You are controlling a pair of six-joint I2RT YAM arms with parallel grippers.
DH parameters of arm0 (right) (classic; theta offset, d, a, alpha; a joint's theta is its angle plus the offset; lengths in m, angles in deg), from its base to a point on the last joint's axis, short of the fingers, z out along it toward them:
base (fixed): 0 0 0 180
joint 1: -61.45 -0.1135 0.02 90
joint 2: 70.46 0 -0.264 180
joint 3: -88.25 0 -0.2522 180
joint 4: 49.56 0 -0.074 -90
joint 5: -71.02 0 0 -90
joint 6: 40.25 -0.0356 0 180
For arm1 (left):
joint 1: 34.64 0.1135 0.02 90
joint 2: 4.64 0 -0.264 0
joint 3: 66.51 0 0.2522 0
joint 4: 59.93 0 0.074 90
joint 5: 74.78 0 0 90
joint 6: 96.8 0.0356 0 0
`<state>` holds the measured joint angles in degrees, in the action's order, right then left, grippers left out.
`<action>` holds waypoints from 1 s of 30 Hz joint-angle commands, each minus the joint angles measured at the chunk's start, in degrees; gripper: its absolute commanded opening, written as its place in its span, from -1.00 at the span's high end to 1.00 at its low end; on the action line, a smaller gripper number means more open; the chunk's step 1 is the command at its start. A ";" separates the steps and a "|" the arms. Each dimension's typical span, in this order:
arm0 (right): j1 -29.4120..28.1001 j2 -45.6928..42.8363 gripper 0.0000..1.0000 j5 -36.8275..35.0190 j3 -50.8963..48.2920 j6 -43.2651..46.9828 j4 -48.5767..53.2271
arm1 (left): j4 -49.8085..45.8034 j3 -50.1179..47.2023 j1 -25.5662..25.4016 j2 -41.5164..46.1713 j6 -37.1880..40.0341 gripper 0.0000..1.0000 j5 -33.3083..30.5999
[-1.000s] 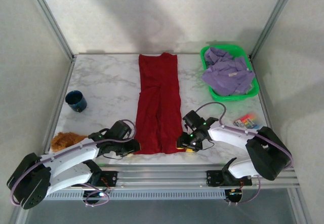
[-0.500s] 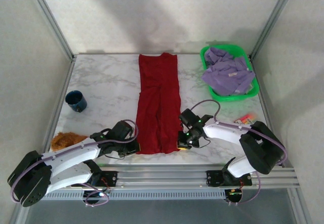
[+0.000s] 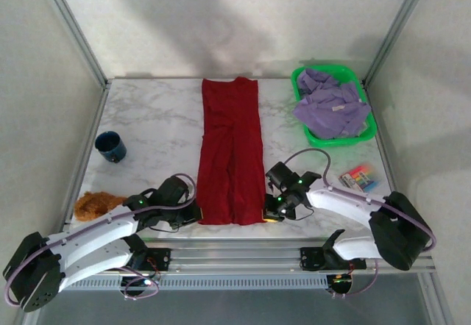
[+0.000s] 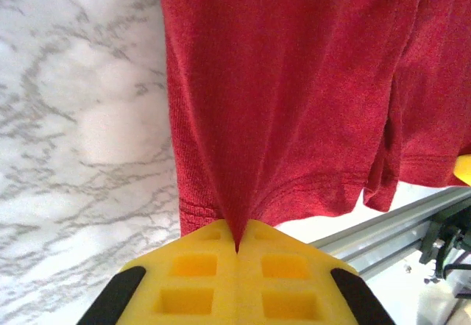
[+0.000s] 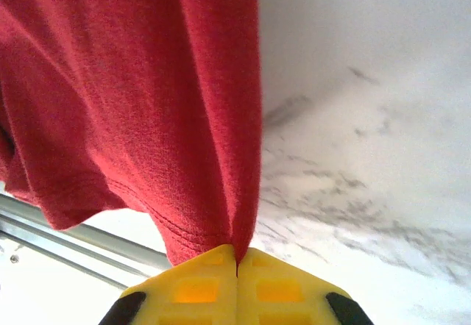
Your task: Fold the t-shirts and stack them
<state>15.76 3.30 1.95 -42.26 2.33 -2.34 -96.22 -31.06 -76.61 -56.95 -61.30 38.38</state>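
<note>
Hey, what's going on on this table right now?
Both arms are working on the red t-shirt, which lies in a long strip on the marble table. The left claw and right claw are each shut on a near hem corner. The lavender t-shirt sits crumpled in the green basket, not yet folded.

The red shirt (image 3: 230,156) is matt, finely knit cloth with a stitched hem. The table (image 3: 154,123) is smooth, marble-patterned and faintly shiny. At two o'clock, a glossy green plastic basket (image 3: 340,143) holds a soft purple shirt (image 3: 331,112). The left gripper (image 4: 237,245) has matt yellow plastic fingers (image 4: 193,265). The dark cup (image 3: 110,146) at nine o'clock looks glossy.
</note>
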 commanded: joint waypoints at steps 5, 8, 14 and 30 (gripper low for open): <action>-1.07 -5.04 1.00 1.18 -2.12 -3.56 5.92 | 1.78 -0.81 -6.85 -0.47 -8.43 1.00 -0.04; -1.01 -5.82 1.00 0.16 -0.36 -3.23 7.27 | -0.27 1.17 -6.21 -0.51 -8.10 1.00 -1.59; 1.04 -3.97 1.00 -8.63 9.14 1.21 12.32 | -2.49 8.97 2.39 -5.34 -1.84 1.00 -0.01; 15.95 18.15 1.00 -5.08 31.26 15.85 8.10 | -7.06 38.58 19.21 -33.85 19.81 1.00 3.30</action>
<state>30.71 18.62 -2.75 -15.47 13.80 5.57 -100.57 3.63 -58.89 -87.57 -47.55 41.40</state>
